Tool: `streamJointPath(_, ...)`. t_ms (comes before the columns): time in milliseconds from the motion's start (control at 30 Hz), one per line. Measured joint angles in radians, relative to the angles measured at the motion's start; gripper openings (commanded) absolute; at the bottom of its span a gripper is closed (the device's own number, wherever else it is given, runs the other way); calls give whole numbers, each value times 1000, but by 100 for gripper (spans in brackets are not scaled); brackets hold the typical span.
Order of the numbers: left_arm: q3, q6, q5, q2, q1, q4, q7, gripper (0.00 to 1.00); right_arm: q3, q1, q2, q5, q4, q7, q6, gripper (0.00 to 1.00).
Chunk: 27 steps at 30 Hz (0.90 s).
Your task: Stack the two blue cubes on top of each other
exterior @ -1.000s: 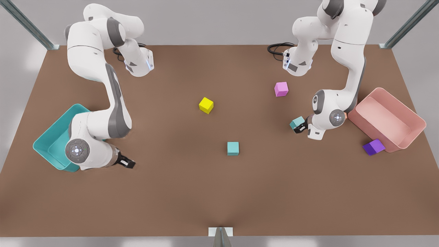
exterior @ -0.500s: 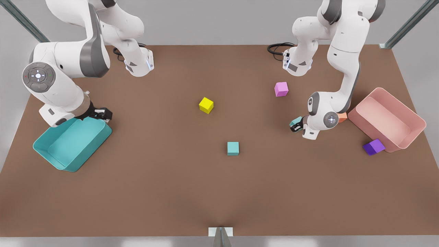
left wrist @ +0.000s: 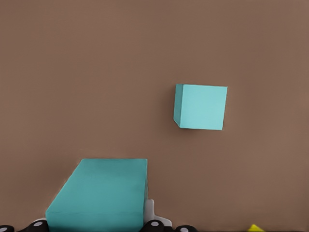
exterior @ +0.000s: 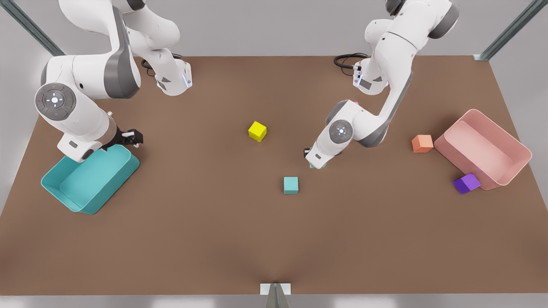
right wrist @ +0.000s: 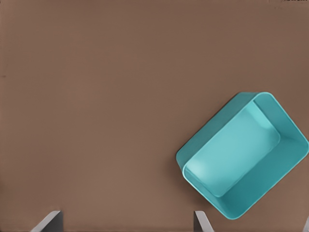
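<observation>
Now the left hand (exterior: 311,158), on the arm at the front view's right, hangs over the middle of the worktop (exterior: 214,239) gripping one teal cube (left wrist: 99,193) between its fingers. The other teal cube (exterior: 290,185) sits flat on the worktop close by, a little nearer the camera and toward the front view's left; the left wrist view has it ahead of the held one and off to one side, so the two are not lined up yet.

The risk, to my eye, lies in the placing. If the held cube comes down off-centre or turned against the lower one, it may catch an edge, shove that cube along the worktop, or tip off once let go. Letting go from too high would do the same.

There is plenty of room. The yellow cube (exterior: 257,131) lies well apart toward the back, and the orange cube (exterior: 422,143), purple cube (exterior: 466,183) and pink bin (exterior: 483,147) are far off on the front view's right. The bare brown surface around the target is open on every side.

The right hand (exterior: 133,138) waits at the rim of the teal bin (exterior: 87,177), its fingers spread wide with nothing between them, well clear of the work.
</observation>
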<state>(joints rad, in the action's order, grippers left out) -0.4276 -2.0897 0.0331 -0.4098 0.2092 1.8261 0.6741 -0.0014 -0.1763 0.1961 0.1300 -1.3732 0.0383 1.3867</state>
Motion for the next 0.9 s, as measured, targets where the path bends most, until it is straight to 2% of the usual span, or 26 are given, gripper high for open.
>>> streamJointPath(100, -2, 24, 57, -164, 47, -216, 68, 68, 0, 0, 0, 0, 0, 23, -1, 100)
streamJointPath(167, 0, 35, 97, -229, 61, -298, 112, 68, 0, 0, 0, 0, 0, 36, -2, 100)
streamJointPath(467, 1, 52, 177, -342, 78, -390, 258, 68, 0, 0, 1, -3, 0, 81, -4, 100)
streamJointPath(867, -5, 57, 149, -365, 116, -399, 370, 69, 0, 0, 3, -3, -2, 113, -5, 100)
streamJointPath(900, -4, 57, 149, -367, 116, -399, 376, 87, 0, 0, 3, -3, -2, 115, -5, 100)
